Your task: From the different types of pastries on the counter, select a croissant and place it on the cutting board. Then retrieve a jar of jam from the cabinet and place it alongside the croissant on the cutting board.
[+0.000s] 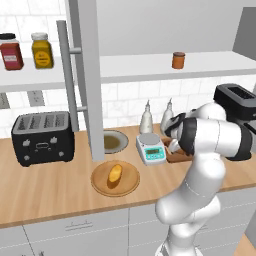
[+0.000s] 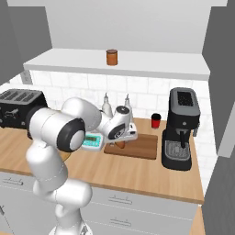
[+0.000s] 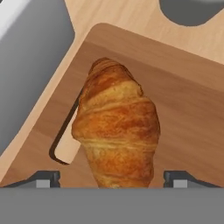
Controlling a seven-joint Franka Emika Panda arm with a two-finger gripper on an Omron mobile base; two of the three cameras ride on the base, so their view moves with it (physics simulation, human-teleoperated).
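A: Dark-brown wood sits under everything here: the flat rectangular dark-brown wooden cutting board [image 3: 183, 109] carries the glossy orange-brown croissant [image 3: 117, 127], lying lengthwise beside the board's handle slot. Is it being gripped?

B: No. The two-finger gripper [image 3: 113, 178] hangs just above it with its jaws spread wide, one dark fingertip [image 3: 43, 178] out on each flank and a clear gap to the pastry. I judge the croissant is set down and let go, so the first half of the job looks finished.

A: Go across the long light-wood counter [image 1: 50, 192], left to right.

B: A black four-slot toaster [image 1: 42, 137], then the round light wooden plate [image 1: 131, 184] holding the paler golden-yellow loaf [image 1: 115, 173], a small white digital scale [image 1: 151, 148] just beside the board, two pale slim bottles [image 1: 147, 119] behind it, a red cup [image 2: 156, 120] and a black coffee machine [image 2: 180, 128] on the far right.

A: And the jam?

B: The squat orange-brown jar with a dark lid [image 2: 112, 57] stands alone on the white shelf of the pale cabinet [image 2: 137, 64], well above the board. A red jar [image 1: 10, 51] and a yellow jar [image 1: 41, 50] sit on the left shelf. The open door with its long bar handle [image 1: 67, 75] hangs between them and could crowd a reach from that side.
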